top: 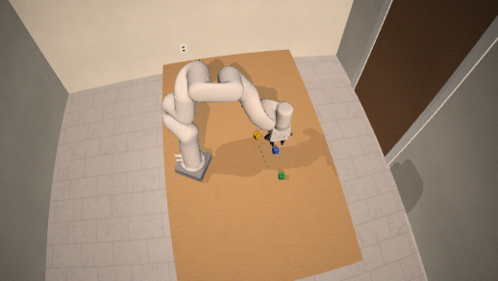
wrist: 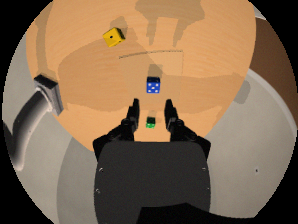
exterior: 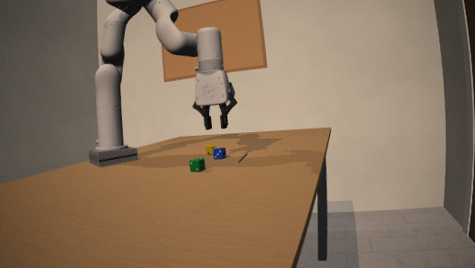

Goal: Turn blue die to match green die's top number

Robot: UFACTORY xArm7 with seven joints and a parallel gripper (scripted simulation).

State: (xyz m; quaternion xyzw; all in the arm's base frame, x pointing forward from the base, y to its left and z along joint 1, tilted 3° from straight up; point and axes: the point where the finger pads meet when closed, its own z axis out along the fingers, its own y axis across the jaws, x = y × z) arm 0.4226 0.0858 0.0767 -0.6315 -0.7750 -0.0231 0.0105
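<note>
The blue die (top: pixel 275 150) (exterior: pixel 219 153) (wrist: pixel 153 88) lies flat on the thin wood-coloured mat (top: pixel 267 156) (wrist: pixel 172 70), inside its outline. Its upper face shows several white pips in the wrist view. The green die (top: pixel 282 176) (exterior: pixel 197 165) (wrist: pixel 151 123) lies on the table off the mat; its top number is too small to read. My gripper (top: pixel 277 143) (exterior: pixel 215 128) (wrist: pixel 152 105) points down, partly open and empty. It hangs well above the dice, and its fingers touch nothing.
A yellow die (top: pixel 257 135) (exterior: pixel 210 150) (wrist: pixel 113 37) lies on the table just outside a mat corner, with one dark pip on its upper face in the wrist view. The arm's base (top: pixel 193 168) (exterior: pixel 113 156) stands on the table (top: pixel 260 226) (exterior: pixel 151 220).
</note>
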